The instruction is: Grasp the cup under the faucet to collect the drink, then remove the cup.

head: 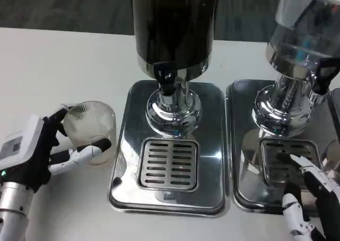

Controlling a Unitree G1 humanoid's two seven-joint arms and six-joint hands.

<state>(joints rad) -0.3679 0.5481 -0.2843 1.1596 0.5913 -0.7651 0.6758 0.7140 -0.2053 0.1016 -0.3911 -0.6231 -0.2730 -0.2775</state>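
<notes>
Left hand (40, 148) grasps the ribbed clear plastic cup (91, 128) at nine o'clock of the steel drip tray (125, 161); right hand (313, 198), fingers spread, holds nothing.

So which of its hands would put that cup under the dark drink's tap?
Probably the left hand. It already holds the cup, which stands on the table just left of the drip tray under the tap. The right hand sits over by the other dispenser, holding nothing.
</notes>
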